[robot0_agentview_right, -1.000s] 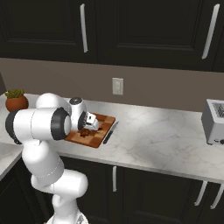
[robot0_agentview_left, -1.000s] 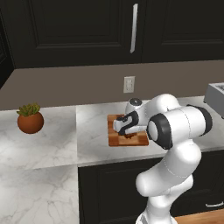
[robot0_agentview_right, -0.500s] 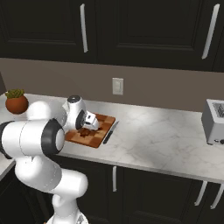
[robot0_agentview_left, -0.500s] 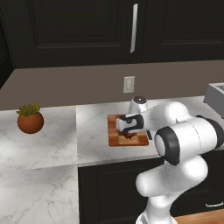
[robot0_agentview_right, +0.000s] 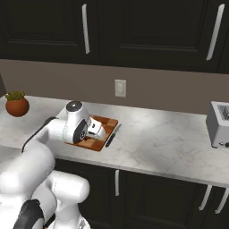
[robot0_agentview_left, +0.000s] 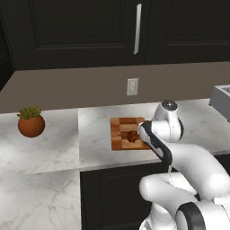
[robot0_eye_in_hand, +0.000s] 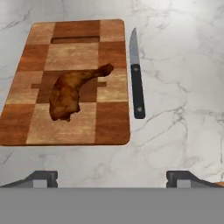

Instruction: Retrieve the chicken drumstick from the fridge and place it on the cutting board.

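Observation:
The chicken drumstick point(robot0_eye_in_hand: 72, 89), reddish-brown, lies flat on the chequered wooden cutting board point(robot0_eye_in_hand: 109, 127), thick end toward me and thin end pointing to the board's right edge. My gripper point(robot0_eye_in_hand: 111, 179) hangs above the near edge of the board, open, with nothing between its fingers. In the left base view the drumstick point(robot0_agentview_left: 133, 136) rests on the cutting board point(robot0_agentview_left: 120, 132) just left of my gripper point(robot0_agentview_left: 143, 131). From the right base view my gripper point(robot0_agentview_right: 96, 129) covers most of the cutting board point(robot0_agentview_right: 108, 120). The fridge is out of view.
A black-handled knife point(robot0_eye_in_hand: 138, 87) lies on the marble counter along the board's right edge, also seen as the knife point(robot0_agentview_right: 112, 135). A potted plant point(robot0_agentview_left: 31, 122) stands at the far left, a toaster point(robot0_agentview_right: 219, 124) at the far right. Dark cabinets hang above.
The jaws have spread wider and the hand has lifted back from the board. The drumstick stays lying on the board. The arm's elbow has swung down toward the base.

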